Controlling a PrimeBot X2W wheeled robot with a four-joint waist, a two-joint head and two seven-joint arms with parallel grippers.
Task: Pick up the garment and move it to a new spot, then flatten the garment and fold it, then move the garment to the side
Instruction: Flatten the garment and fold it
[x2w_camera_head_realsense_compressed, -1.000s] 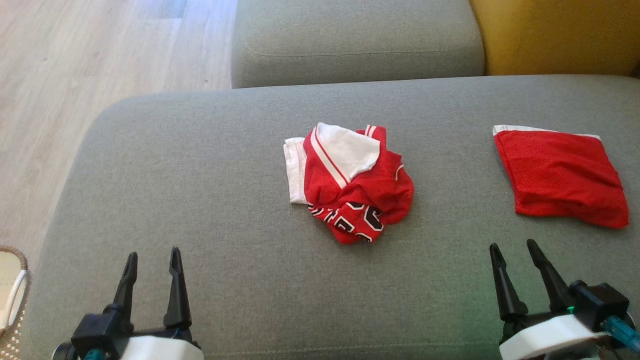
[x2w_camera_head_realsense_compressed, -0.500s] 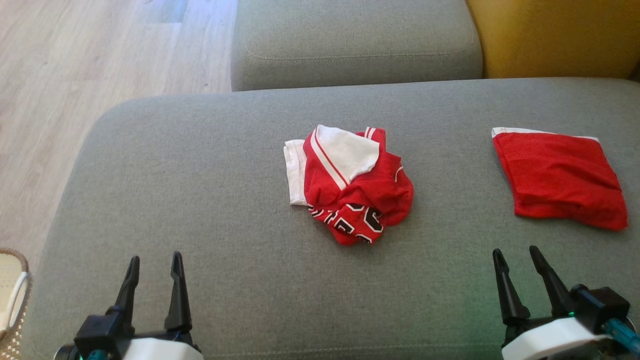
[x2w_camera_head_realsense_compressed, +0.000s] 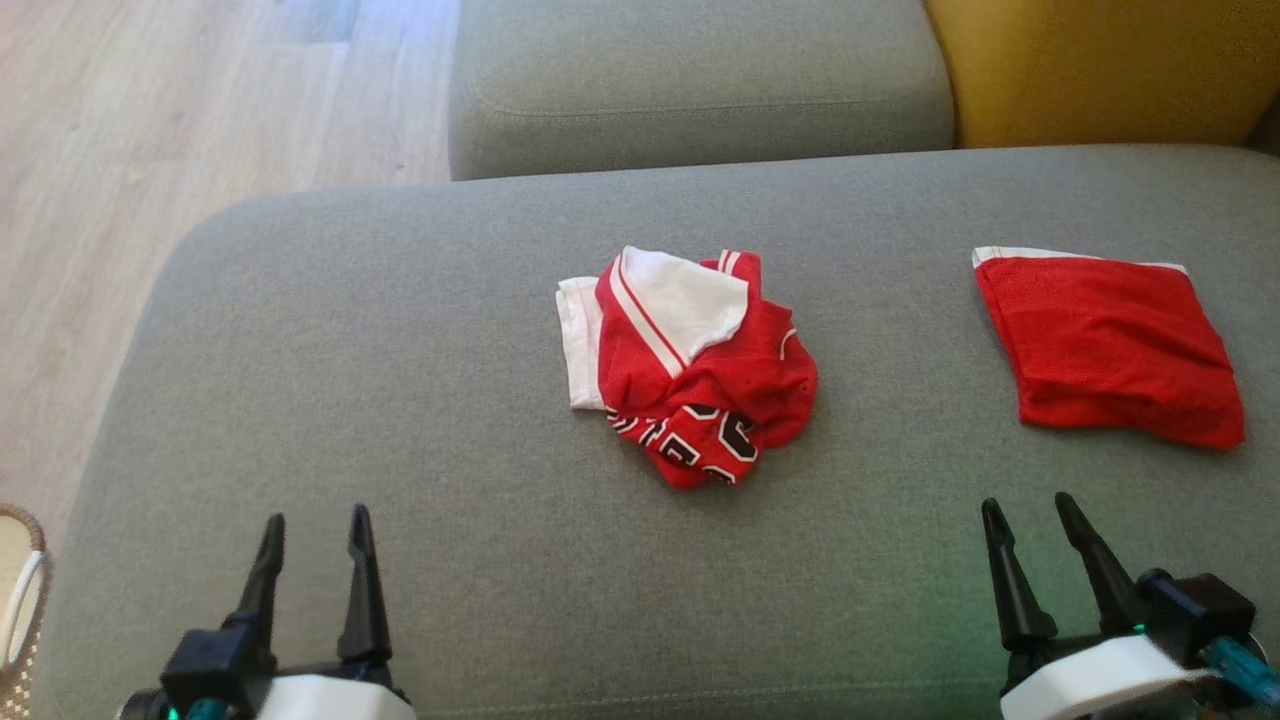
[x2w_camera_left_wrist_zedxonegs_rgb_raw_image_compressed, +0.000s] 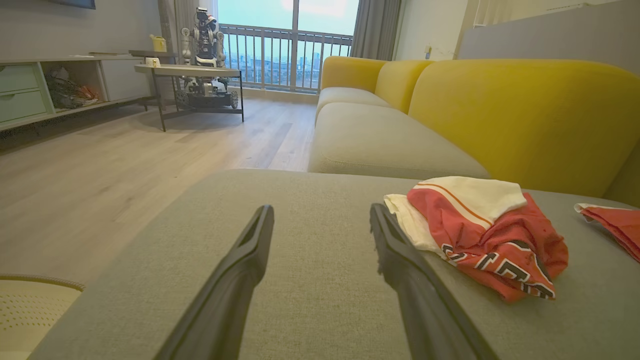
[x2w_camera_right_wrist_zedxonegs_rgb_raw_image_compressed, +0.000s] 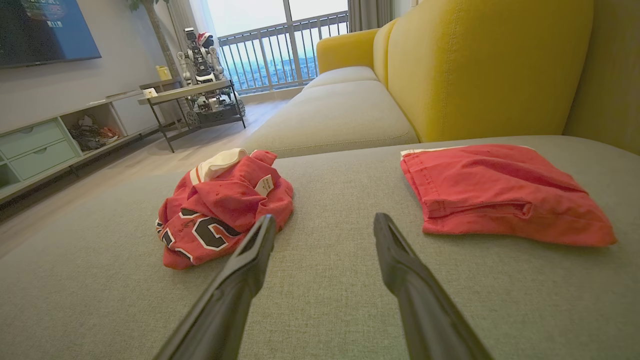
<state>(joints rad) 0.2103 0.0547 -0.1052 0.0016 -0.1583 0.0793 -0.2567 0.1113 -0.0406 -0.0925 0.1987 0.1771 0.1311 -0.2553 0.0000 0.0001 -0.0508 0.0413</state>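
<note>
A crumpled red and white garment (x2w_camera_head_realsense_compressed: 690, 370) with black letters lies in a heap at the middle of the grey cushion (x2w_camera_head_realsense_compressed: 400, 350). It also sits right of the fingers in the left wrist view (x2w_camera_left_wrist_zedxonegs_rgb_raw_image_compressed: 480, 232) and left of them in the right wrist view (x2w_camera_right_wrist_zedxonegs_rgb_raw_image_compressed: 220, 205). My left gripper (x2w_camera_head_realsense_compressed: 315, 525) hovers open near the front left edge, well short of the heap. At the front right, my right gripper (x2w_camera_head_realsense_compressed: 1025, 507) is open too, with nothing between its fingers.
A folded red garment (x2w_camera_head_realsense_compressed: 1105, 350) lies flat at the cushion's right side, also in the right wrist view (x2w_camera_right_wrist_zedxonegs_rgb_raw_image_compressed: 500, 192). A yellow sofa back (x2w_camera_head_realsense_compressed: 1100, 70) and a second grey seat (x2w_camera_head_realsense_compressed: 700, 80) are behind. A woven basket (x2w_camera_head_realsense_compressed: 20, 590) stands on the wood floor at left.
The whole head view has shifted slightly, so the camera moved. Both grippers stay open in about the same places, and the garments have not moved.
</note>
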